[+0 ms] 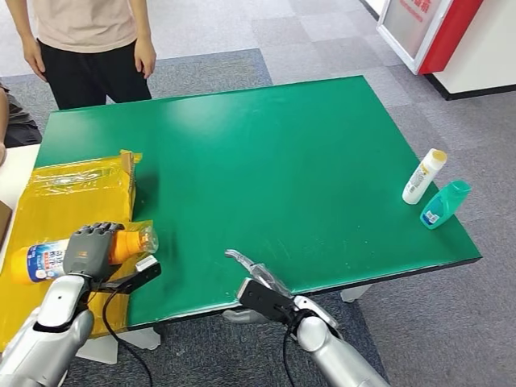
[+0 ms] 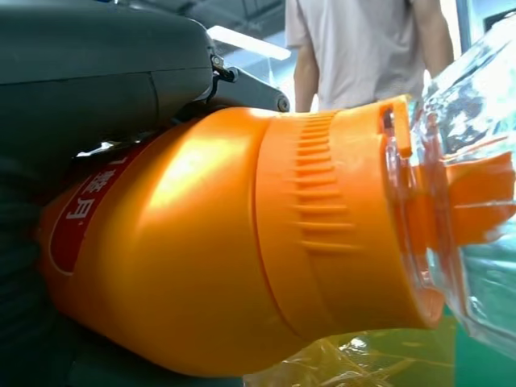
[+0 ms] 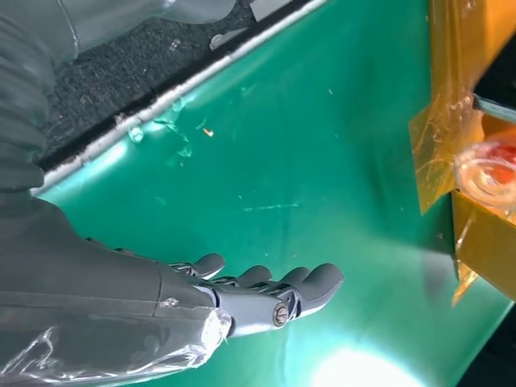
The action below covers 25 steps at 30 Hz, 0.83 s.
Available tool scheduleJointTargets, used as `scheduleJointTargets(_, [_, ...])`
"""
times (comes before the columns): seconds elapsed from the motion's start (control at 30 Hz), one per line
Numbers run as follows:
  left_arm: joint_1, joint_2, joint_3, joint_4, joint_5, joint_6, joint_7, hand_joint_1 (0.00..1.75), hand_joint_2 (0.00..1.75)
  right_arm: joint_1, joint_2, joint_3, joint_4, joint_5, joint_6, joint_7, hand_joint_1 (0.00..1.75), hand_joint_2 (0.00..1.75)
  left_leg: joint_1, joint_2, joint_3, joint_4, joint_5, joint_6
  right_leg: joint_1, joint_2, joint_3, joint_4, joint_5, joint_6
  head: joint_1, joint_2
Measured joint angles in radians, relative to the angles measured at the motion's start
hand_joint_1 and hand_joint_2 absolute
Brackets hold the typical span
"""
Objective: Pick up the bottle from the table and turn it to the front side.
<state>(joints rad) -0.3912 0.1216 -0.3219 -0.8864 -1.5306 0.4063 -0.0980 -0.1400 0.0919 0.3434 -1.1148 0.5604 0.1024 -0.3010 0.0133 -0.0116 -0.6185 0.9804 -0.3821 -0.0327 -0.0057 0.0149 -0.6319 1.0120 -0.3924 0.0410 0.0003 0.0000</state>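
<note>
Gripping the bottle: left hand.

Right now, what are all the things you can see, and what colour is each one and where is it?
orange bottle: one, orange with a blue and white label and a clear cap, lying sideways over the yellow box, held by the left hand
yellow box: one, yellow, wrapped in shiny film, on the table's left side
table: one, green top
white bottle: one, white with a yellow cap, lying near the table's right edge
teal bottle: one, see-through teal, lying right beside the white bottle
floor: grey carpet tiles around the table
person: one, beige top and black trousers, standing at the far left corner
left hand: grey, gripping the orange bottle
right hand: dark, fingers stretched out, holding nothing, over the near table edge
</note>
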Motion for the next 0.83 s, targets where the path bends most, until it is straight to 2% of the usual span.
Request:
scheduleJointTargets(0.03, [-0.001, -0.008, 0.015, 0.006, 0.008, -0.003, -0.009, 0.41, 1.75, 0.003, 0.0, 0.0, 0.0, 0.001, 0.001, 0.0, 0.0, 1.75, 0.0, 0.0, 0.0, 0.0, 0.0, 0.0, 0.0, 0.0, 0.0, 0.0, 0.0, 0.0, 0.0, 0.0])
scheduleJointTargets(0.07, [-0.002, -0.015, 0.029, 0.011, 0.015, -0.006, -0.016, 0.17, 1.75, 0.005, 0.0, 0.001, 0.0, 0.001, 0.002, 0.0, 0.0, 1.75, 0.0, 0.0, 0.0, 0.0, 0.0, 0.0, 0.0, 0.0, 0.0, 0.0, 0.0, 0.0, 0.0, 0.0])
scheduleJointTargets(0.1, [-0.003, -0.021, 0.042, 0.017, 0.022, -0.008, -0.022, 0.05, 1.75, 0.006, 0.0, 0.001, 0.0, 0.001, 0.003, 0.0, 0.0, 1.75, 0.0, 0.0, 0.0, 0.0, 0.0, 0.0, 0.0, 0.0, 0.0, 0.0, 0.0, 0.0, 0.0, 0.0])
scheduleJointTargets(0.13, [-0.005, -0.027, 0.054, 0.024, 0.027, -0.009, -0.027, 0.0, 1.75, 0.006, 0.0, 0.002, 0.0, 0.001, 0.005, 0.0, 0.0, 1.75, 0.0, 0.0, 0.0, 0.0, 0.0, 0.0, 0.0, 0.0, 0.0, 0.0, 0.0, 0.0, 0.0, 0.0])
scheduleJointTargets(0.47, [-0.024, -0.057, 0.12, 0.102, 0.035, 0.009, -0.039, 0.0, 1.75, 0.008, 0.0, 0.006, 0.0, -0.001, 0.012, 0.0, 0.0, 1.75, 0.0, 0.0, 0.0, 0.0, 0.0, 0.0, 0.0, 0.0, 0.0, 0.0, 0.0, 0.0, 0.0, 0.0])
scheduleJointTargets(0.83, [-0.028, -0.076, 0.149, 0.122, 0.033, 0.014, -0.053, 0.0, 1.75, 0.011, 0.0, 0.014, -0.001, -0.006, 0.017, 0.0, 0.0, 1.75, 0.0, 0.0, 0.0, 0.0, 0.0, 0.0, 0.0, 0.0, 0.0, 0.0, 0.0, 0.0, 0.0, 0.0])
